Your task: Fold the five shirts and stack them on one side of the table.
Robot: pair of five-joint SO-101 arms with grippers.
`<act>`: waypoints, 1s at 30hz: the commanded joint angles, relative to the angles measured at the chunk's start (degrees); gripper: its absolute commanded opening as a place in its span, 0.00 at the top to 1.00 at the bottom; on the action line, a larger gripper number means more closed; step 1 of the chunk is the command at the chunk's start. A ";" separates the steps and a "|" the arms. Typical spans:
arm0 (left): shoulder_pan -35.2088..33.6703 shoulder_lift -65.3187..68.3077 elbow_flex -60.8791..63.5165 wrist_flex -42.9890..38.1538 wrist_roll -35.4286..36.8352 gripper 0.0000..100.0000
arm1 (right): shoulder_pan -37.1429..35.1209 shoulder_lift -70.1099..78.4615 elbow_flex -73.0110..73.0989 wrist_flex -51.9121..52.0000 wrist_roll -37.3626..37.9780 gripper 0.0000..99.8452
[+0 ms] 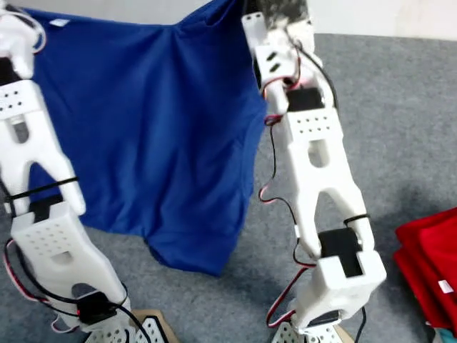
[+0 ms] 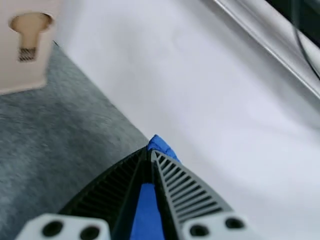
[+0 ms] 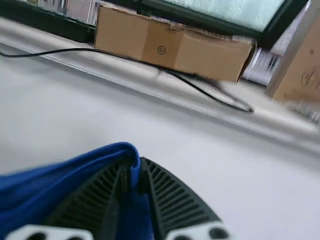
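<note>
A blue shirt (image 1: 150, 136) hangs spread between the two arms above the grey table (image 1: 400, 121), its lower hem drooping toward the near side. My left gripper (image 2: 150, 152) is shut on one top corner of the blue shirt (image 2: 147, 210), whose cloth pokes out past the black ribbed fingers (image 2: 182, 187). My right gripper (image 3: 132, 167) is shut on the other top corner of the blue shirt (image 3: 55, 175). In the high view the left arm (image 1: 36, 179) stands at the left and the right arm (image 1: 314, 164) at the centre right.
Red shirts (image 1: 432, 264) lie folded at the table's near right edge. Beyond the far edge are a white wall (image 2: 210, 85), a cardboard box (image 3: 170, 45) with a black cable (image 3: 210, 92), and a light wooden piece (image 2: 25, 45).
</note>
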 commanded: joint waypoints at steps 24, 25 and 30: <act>2.15 3.91 -11.74 34.55 -7.82 0.99 | -3.38 23.87 -67.21 69.32 -16.26 0.99; 1.80 4.00 -11.56 36.75 -9.67 0.99 | -3.38 23.87 -68.70 73.10 -15.12 0.99; -0.04 4.09 -11.38 46.51 -13.63 0.99 | -4.09 24.22 -74.42 88.48 -12.66 0.99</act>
